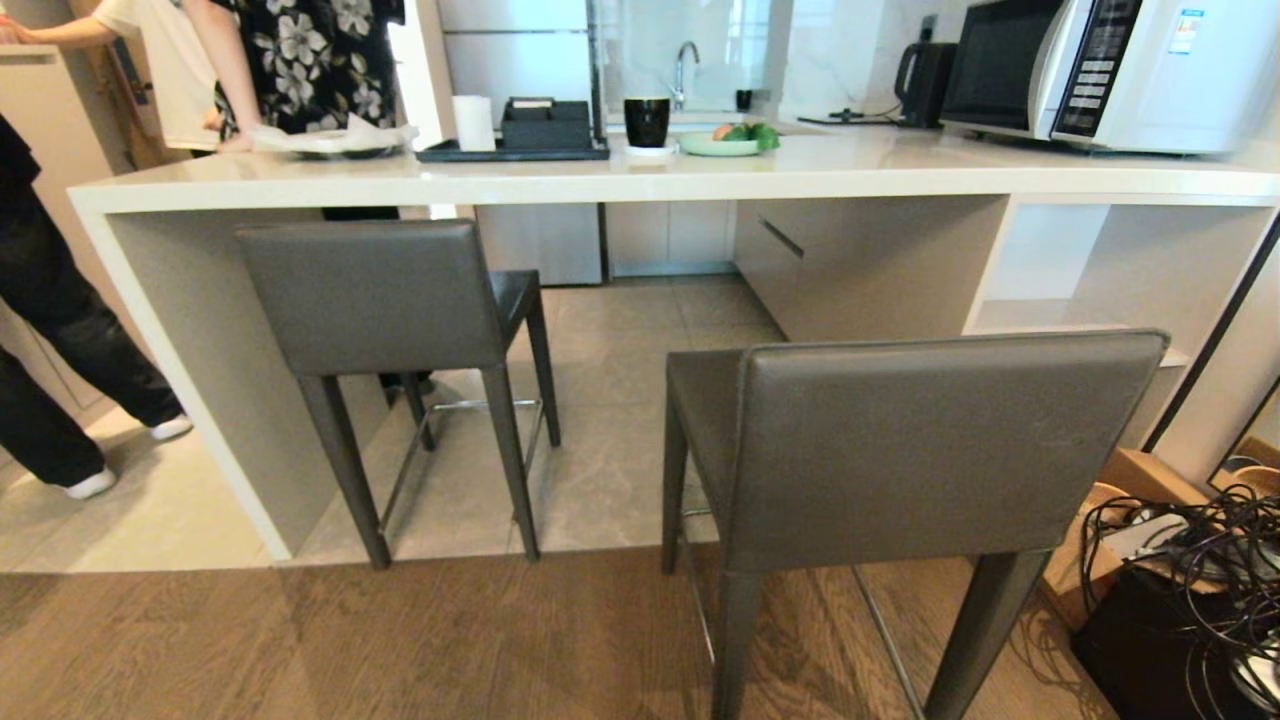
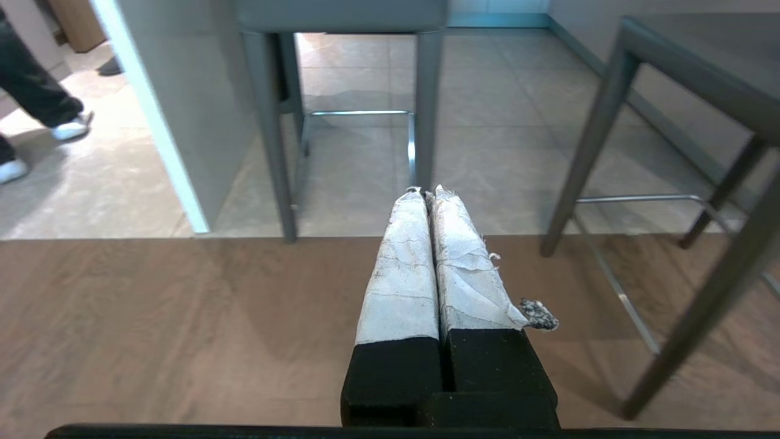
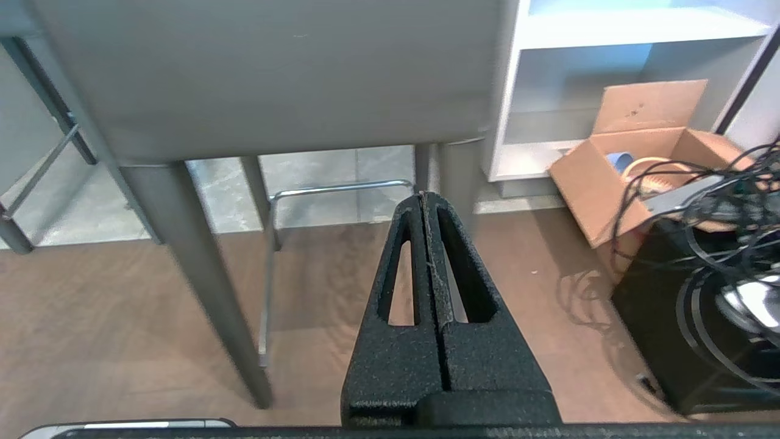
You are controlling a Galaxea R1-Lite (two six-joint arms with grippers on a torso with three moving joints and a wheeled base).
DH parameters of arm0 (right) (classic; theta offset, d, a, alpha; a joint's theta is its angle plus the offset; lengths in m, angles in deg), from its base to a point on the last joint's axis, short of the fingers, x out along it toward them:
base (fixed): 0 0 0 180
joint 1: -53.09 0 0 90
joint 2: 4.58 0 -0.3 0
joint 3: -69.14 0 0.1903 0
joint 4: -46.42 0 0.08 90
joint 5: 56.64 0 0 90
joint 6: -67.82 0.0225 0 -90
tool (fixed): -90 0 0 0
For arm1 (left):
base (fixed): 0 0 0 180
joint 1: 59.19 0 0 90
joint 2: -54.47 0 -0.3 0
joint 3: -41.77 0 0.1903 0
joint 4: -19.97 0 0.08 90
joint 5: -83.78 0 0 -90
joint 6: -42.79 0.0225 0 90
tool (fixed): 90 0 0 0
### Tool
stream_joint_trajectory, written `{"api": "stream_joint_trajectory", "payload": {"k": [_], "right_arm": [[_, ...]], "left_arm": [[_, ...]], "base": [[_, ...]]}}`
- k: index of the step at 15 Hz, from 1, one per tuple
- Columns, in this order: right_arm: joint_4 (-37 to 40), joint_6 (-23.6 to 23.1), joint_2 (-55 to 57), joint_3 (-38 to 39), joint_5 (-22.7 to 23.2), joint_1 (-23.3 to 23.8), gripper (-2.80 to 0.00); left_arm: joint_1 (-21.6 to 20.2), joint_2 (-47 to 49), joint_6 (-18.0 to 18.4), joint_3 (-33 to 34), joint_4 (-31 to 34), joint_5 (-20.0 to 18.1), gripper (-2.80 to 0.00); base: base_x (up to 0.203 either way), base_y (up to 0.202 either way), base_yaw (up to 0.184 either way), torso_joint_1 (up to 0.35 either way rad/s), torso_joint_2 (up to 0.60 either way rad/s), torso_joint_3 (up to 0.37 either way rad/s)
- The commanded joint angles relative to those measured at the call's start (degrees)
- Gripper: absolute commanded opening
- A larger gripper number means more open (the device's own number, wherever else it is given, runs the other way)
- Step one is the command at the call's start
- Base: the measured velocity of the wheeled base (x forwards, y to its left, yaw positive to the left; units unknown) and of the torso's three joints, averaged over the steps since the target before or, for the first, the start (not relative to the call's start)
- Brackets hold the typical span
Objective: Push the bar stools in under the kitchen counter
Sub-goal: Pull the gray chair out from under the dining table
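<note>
Under the bench [image 1: 640, 180] I see the left stool [image 1: 385, 300] partly tucked, the right stool [image 1: 900, 450] well out on the wood floor; left claw [image 2: 425, 192] and right claw [image 3: 423, 196] both closed, holding nothing

Brown wood-plank floor [image 1: 300, 640] meeting grey tiles [image 1: 620, 400], microwave [image 1: 1100, 70], tap [image 1: 683, 60], perhaps a window behind

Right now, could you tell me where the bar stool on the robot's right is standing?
In the head view, the right bar stool stands pulled out from the kitchen counter, its legs on the wooden floor, nearer the camera than the left bar stool.
</note>
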Motion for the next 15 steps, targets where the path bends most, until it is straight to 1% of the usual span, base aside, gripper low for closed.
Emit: {"api": "stream_joint_trajectory", "payload": {"k": [1,15], "right_arm": [[-0.08,0.0,0.0,-0.01,-0.02,-0.02,-2.8],[-0.09,0.0,0.02,0.03,-0.02,-0.02,-2.8]], "left_arm": [[-0.01,0.09,0.0,0.02,-0.05,0.0,-2.8],[-0.01,0.09,0.0,0.09,-0.05,0.0,-2.8]], "base": [[0.0,0.202,-0.002,0.002,0.0,0.002],[0.0,0.197,-0.001,0.002,0.0,0.002]]}}
